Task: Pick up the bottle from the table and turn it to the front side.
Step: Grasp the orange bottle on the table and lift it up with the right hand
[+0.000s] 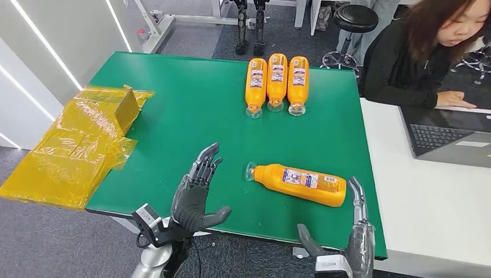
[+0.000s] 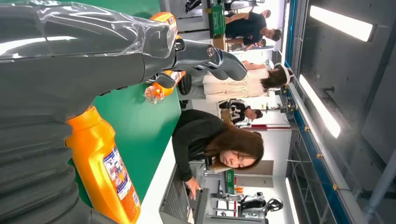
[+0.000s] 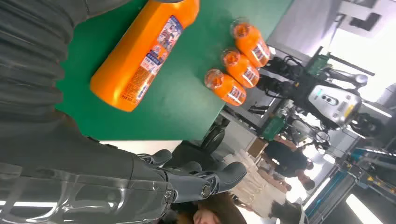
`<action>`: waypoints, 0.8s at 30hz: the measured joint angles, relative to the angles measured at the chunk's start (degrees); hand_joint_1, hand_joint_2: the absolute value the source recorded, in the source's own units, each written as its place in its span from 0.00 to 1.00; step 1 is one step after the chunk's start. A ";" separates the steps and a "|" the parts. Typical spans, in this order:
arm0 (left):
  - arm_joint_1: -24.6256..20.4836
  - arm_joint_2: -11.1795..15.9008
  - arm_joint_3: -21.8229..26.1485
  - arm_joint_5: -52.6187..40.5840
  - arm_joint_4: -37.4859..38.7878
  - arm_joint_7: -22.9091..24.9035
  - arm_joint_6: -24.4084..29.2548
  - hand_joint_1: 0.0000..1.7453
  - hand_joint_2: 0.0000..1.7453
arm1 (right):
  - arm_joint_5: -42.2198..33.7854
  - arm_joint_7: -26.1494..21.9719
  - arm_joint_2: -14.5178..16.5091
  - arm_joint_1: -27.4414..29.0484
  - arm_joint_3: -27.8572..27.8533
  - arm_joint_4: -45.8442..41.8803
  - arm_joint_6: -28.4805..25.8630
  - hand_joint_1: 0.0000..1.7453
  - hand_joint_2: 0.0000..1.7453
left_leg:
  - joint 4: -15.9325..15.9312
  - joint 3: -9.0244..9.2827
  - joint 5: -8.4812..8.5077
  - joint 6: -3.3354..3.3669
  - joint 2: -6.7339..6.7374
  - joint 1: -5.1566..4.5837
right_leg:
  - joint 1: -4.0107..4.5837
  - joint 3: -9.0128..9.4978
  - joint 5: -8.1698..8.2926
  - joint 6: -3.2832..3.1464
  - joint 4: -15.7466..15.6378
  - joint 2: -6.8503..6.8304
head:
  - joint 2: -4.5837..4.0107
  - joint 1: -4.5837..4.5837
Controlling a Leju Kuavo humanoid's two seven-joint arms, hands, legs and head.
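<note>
— Both hands are at the near edge of the green table [image 1: 191, 104], nearest to the camera. What is the left hand [image 1: 197, 194] doing?

— It is raised over the table edge with the fingers spread and stretched forward, the thumb out to the side. It holds nothing. It is to the left of the lying orange bottle [image 1: 301, 183] and not touching it.

— And the right hand [image 1: 356, 231]?

— It is also open and holds nothing, with fingers pointing up and forward. Its fingertips come just beside the base end of the bottle. I cannot tell from the head view if they touch it.

— Where exactly is the bottle?

— It lies on its side on the table, near the front right part, between the two hands. The clear cap points left, toward the left hand, and the base points right. A label with blue and white print faces up.

— Are there other things on the table?

— Yes. Three orange bottles [image 1: 277, 81] lie side by side at the far edge, caps toward the robot. Well apart, at the left edge, yellow plastic wrapping [image 1: 75, 145] hangs partly off the table.

— Anybody near?

— A person in black [image 1: 417, 52] sits at the white desk [image 1: 428, 197] on the right, one hand beside a laptop [image 1: 446, 136].
</note>
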 joint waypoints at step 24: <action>-1.65 -1.57 -0.02 0.64 2.63 -0.70 -1.08 0.00 1.00 | 21.24 14.03 -12.01 -18.80 4.57 11.99 17.22 0.00 1.00 | 0.04 0.00 0.03 0.03 0.01 -0.01 | -0.01 0.03 0.06 0.01 0.00 0.01 | 0.00 0.00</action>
